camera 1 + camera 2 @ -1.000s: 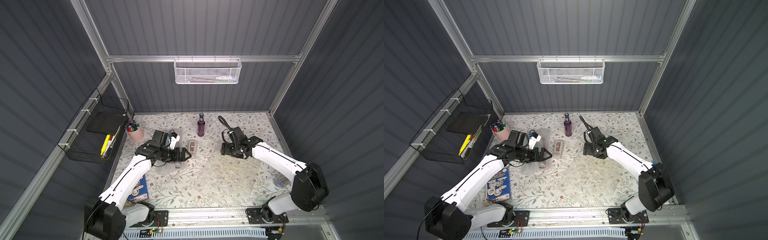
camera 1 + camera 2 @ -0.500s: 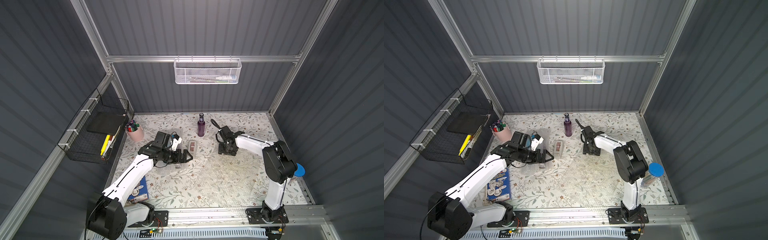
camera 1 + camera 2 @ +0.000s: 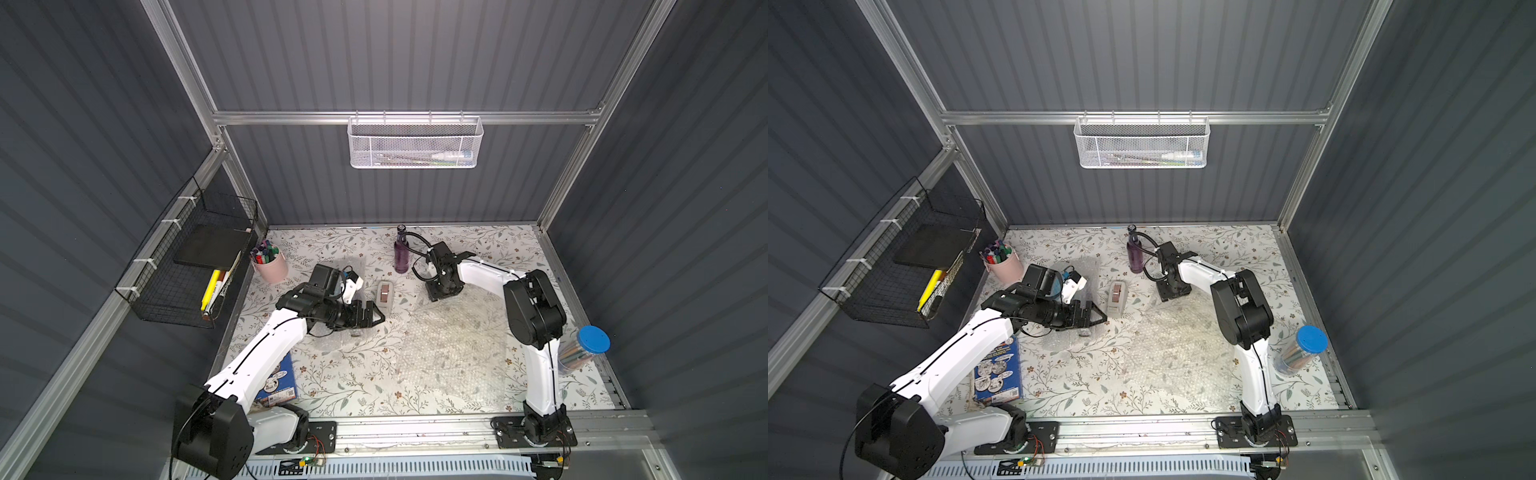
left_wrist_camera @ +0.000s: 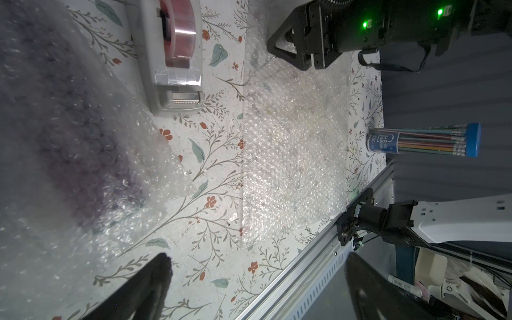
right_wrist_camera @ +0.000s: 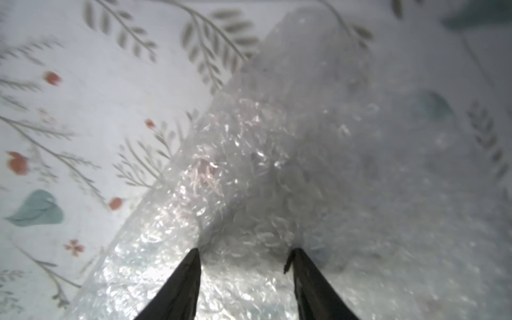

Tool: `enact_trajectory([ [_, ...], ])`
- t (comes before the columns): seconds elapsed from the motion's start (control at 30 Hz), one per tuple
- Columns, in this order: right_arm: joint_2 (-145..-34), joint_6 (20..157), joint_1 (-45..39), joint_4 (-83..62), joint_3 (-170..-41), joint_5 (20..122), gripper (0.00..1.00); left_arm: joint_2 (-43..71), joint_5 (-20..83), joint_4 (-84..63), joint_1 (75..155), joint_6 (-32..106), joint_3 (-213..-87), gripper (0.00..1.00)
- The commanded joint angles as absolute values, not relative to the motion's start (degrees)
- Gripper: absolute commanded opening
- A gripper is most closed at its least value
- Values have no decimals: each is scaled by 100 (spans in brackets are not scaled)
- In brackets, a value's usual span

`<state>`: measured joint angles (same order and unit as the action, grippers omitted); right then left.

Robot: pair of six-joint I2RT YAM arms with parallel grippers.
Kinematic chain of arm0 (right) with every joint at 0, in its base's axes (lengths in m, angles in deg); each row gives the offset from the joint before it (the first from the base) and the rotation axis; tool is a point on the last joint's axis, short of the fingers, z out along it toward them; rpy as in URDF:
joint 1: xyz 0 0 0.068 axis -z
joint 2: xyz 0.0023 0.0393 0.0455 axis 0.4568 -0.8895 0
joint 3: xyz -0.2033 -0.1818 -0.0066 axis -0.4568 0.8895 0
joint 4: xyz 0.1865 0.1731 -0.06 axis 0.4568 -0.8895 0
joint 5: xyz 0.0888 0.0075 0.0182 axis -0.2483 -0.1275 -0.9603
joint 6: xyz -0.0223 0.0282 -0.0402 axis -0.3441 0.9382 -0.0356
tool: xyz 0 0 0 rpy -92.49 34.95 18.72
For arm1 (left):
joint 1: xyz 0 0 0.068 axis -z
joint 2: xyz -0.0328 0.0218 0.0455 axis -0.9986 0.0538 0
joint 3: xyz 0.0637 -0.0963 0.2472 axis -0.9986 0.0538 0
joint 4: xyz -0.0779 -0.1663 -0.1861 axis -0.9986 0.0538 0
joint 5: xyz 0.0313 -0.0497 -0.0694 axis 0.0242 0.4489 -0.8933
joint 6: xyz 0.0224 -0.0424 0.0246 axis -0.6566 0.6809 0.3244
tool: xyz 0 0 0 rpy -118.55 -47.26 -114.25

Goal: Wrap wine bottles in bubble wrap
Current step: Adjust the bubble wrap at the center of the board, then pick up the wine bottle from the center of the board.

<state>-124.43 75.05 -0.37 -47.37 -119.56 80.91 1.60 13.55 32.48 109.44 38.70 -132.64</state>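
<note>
One dark purple wine bottle (image 3: 401,254) (image 3: 1135,257) stands upright near the back wall. A large sheet of bubble wrap (image 3: 453,349) (image 3: 1175,345) (image 4: 293,155) lies flat right of centre. My right gripper (image 3: 442,296) (image 3: 1173,296) (image 5: 244,253) points down at the sheet's far left corner. Its fingers stand apart, tips on the rumpled bubble wrap (image 5: 277,166). My left gripper (image 3: 374,318) (image 3: 1098,318) (image 4: 257,260) hovers wide open and empty. Beside it lies a bubble-wrap bundle (image 4: 83,166) with something purple inside.
A tape dispenser (image 3: 385,295) (image 4: 174,55) sits between the two grippers. A pink cup of markers (image 3: 272,266) stands at the back left, and a blue-lidded pencil cylinder (image 3: 582,349) at the right edge. A booklet (image 3: 278,384) lies under my left arm. Wire baskets hang on the walls.
My right arm has folded up at the elbow. Its gripper moved left to the sheet's far corner and its fingers narrowed. The left arm barely moved.
</note>
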Motion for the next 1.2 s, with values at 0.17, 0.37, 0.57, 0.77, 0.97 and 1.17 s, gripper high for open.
enact_trajectory([
  [0.17, -12686, 5612, -260, -4841, -12525, 7041, 54, 105, 1435, 3570, 10933, 3845, -13392, 100],
  [0.37, -12182, 5555, -277, -4549, -12139, 7381, 62, 237, 1393, 3576, 10933, 3717, -13430, 99],
  [0.57, -10927, 5807, -170, -3115, -11124, 7159, 75, 440, 1291, 3541, 10933, 3608, -13502, 99],
  [0.77, -10280, 6284, 431, 5, -9484, 5767, 87, 265, 1310, 3390, 10933, 3692, -13445, 100],
  [0.97, -11267, 6159, 617, 1495, -10149, 4887, 91, 246, 1344, 3316, 10933, 3662, -13539, 99],
  [1.17, -12412, 7106, 671, 3739, -10726, 4037, 89, 123, 1310, 3001, 10929, 3807, -13574, 99],
])
